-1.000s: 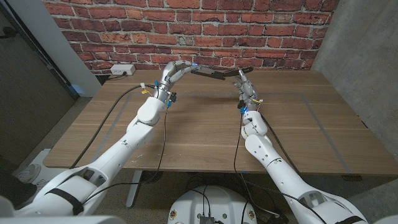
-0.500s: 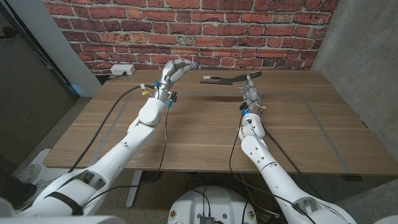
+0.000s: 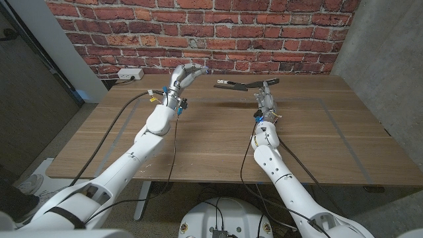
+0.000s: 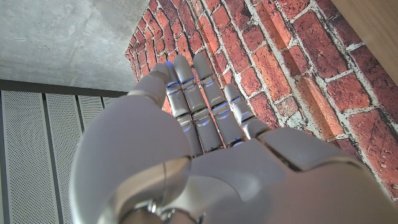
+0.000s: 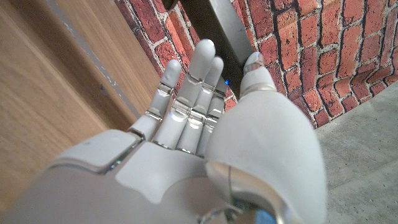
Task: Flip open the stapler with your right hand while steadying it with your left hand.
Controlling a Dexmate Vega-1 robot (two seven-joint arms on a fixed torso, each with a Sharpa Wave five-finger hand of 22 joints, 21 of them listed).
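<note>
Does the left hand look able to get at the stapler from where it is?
Probably yes. The left hand hangs nearly closed a little way from the opened stapler, with only bare table between them.

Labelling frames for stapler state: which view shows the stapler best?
Head view: the whole stapler shows, flipped open along the table's far edge, right hand at it, left hand apart. The right wrist view gives one dark bar beyond the fingers.

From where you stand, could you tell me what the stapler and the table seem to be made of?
Stapler: looks like dark metal with a dull sheen, though painted plastic is possible; it is small here. Table: wood or wood-look laminate, matte, with visible grain lines.
</note>
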